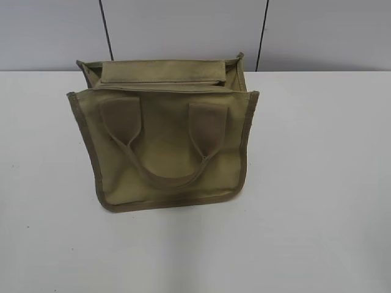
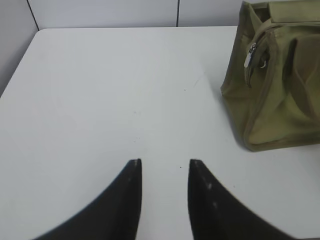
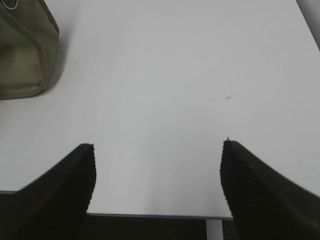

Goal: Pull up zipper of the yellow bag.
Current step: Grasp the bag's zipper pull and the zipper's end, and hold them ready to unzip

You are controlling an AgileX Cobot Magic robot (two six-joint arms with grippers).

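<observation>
Zipper (image 2: 251,52): its shiny pull tab is hanging at the bag's end; the zip line is hard to see, maybe partly open.
Yellow bag (image 1: 165,137): sitting on the white table (image 1: 317,183), near the back.
Left gripper (image 2: 165,167): fingers sitting a little apart, holding nothing, away from the bag.
Right gripper (image 3: 157,150): fingers spreading wide, holding nothing.

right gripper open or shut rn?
Open. In the right wrist view the right gripper shows its fingers far apart over the bare table, holding nothing.
</observation>
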